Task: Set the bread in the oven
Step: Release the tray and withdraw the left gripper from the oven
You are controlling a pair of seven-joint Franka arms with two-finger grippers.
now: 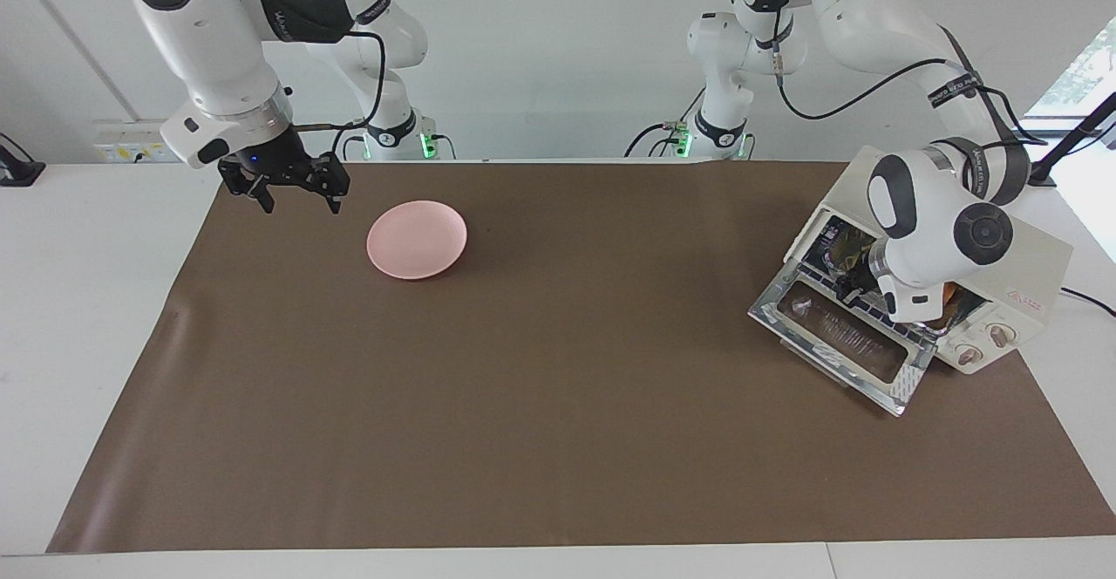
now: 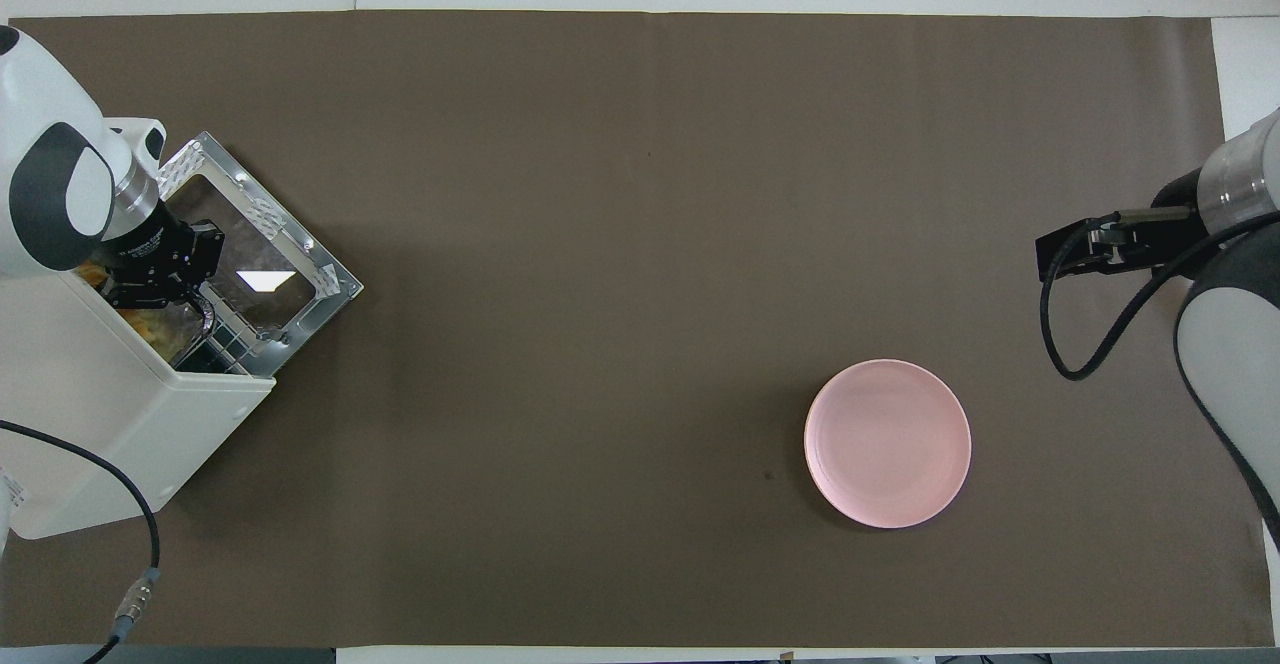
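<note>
Reaching into open oven (image 1: 1029, 274), left end effector (image 2: 150, 279); right end effector (image 1: 292, 187) waiting near mat edge

My white tabletop (image 1: 78, 317) carries a brown mat (image 1: 558, 405). On the mat rest a round pink plate (image 1: 417, 239), toward my right arm's end, and the cream oven (image 1: 1033, 269), door dropped open, at my left arm's end.

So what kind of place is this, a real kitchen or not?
Probably a robotics lab, not a kitchen: two white robot arms mounted at a white table covered by a brown mat, with only a cream-white toaster oven and a round pink plate as props.
</note>
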